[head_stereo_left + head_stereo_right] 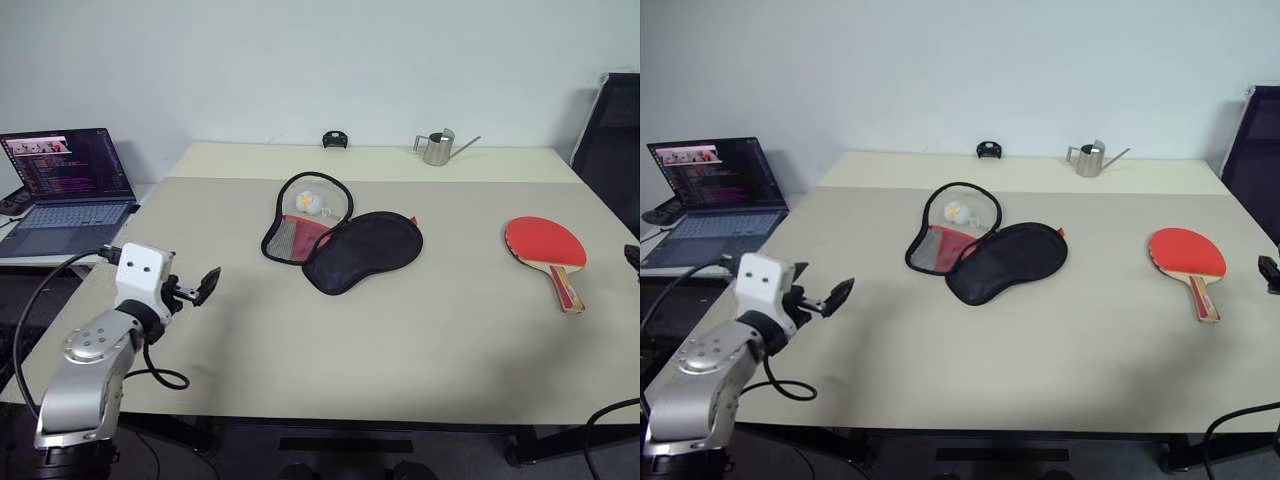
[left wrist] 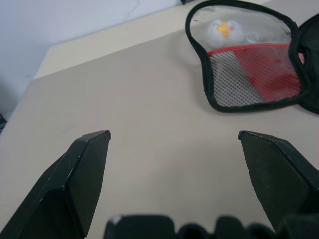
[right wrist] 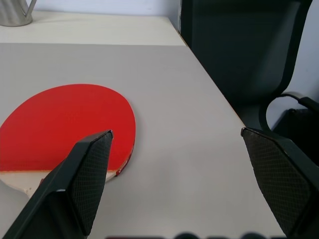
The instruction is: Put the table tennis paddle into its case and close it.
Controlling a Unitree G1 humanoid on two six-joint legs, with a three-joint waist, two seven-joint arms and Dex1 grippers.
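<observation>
Right gripper (image 3: 174,144) jaws apart, empty, just beside paddle (image 1: 545,245), which lies face-up at table (image 1: 420,340) right; left gripper (image 2: 174,144) likewise apart, empty, short of case (image 1: 340,235), lying unzipped mid-table. Nothing done yet: pick, insert, zip all outstanding. Beige table, white wall; laptop (image 1: 65,185) left, metal can (image 1: 437,148) at back, chair (image 3: 239,55) right.

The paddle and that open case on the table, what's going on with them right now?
Nothing is being handled yet. The table tennis paddle lies red face up on the right side of the table, apart from the case, which lies unzipped and spread open near the middle. The left claw is open and empty, hovering over the table short of the case. The right claw is open and empty too, beside the paddle. The paddle is not in the case.
</observation>
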